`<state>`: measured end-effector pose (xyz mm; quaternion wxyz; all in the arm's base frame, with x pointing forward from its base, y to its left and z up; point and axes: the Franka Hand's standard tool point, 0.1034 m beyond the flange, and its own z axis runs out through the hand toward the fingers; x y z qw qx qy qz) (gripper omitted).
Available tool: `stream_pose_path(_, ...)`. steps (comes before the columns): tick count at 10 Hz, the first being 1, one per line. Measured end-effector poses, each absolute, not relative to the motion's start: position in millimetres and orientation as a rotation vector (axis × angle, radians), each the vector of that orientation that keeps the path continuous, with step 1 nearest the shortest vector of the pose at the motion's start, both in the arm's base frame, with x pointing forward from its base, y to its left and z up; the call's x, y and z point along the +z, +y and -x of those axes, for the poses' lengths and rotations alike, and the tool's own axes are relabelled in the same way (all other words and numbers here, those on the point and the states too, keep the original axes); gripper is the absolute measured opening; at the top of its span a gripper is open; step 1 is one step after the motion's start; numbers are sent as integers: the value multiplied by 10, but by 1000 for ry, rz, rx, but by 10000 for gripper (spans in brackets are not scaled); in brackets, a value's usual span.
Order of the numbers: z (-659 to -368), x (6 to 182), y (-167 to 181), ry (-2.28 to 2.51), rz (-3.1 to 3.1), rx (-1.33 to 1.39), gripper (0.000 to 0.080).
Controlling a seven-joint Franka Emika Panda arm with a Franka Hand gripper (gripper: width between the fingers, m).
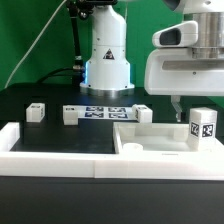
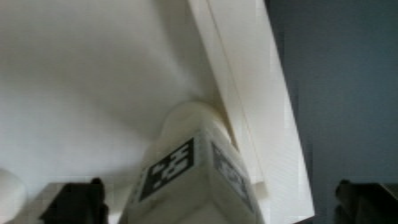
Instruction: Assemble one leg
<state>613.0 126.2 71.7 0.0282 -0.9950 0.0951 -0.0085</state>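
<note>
In the exterior view, the leg (image 1: 204, 127) stands at the right edge of the frame, a small white block taller than it is wide, upright, with a black-and-white square tag on the face turned to the camera. Its long axis runs vertically. It sits at the far right of the large white tray-like part (image 1: 150, 140), though whether it rests on that part's floor or its rim cannot be told. The arm's white wrist housing fills the upper right of the frame, and the gripper (image 1: 178, 104) hangs below it, partly hidden behind the leg, with one finger showing just left of it and reaching lower than its top. From here the fingers are too small and dark to judge their spread. Three more small white blocks (image 1: 37, 112) lie on the black bench (image 1: 50, 135) near the frame's middle, along with the marker board (image 1: 105, 112) in front of the robot base (image 1: 107, 60). A white rail (image 1: 20, 135) runs along the left.

In the wrist view, the leg (image 2: 187, 160) shows close up in the lower middle, seen from above and tapering toward its far end, with tags on two adjoining faces. The tray-like part's pale floor and raised wall (image 2: 240, 60) fill the frame's left and centre. The dark fingers (image 2: 80, 202) appear at the bottom corners, spread wide on either side of the leg and not touching it, gripping nothing.
</note>
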Motion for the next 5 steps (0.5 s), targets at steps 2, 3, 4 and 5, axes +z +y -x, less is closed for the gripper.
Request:
stream_pose_path(2,-6122,689,1268,-73,3148,-19,648)
stream_pose_path(3,-6124,680,1236,-275,3147,-17,648)
stream_pose_path(4,-6132,681,1201,-327,3142,-17,648)
stream_pose_path(5,-6135,679,1179,-437,3130,-16,648)
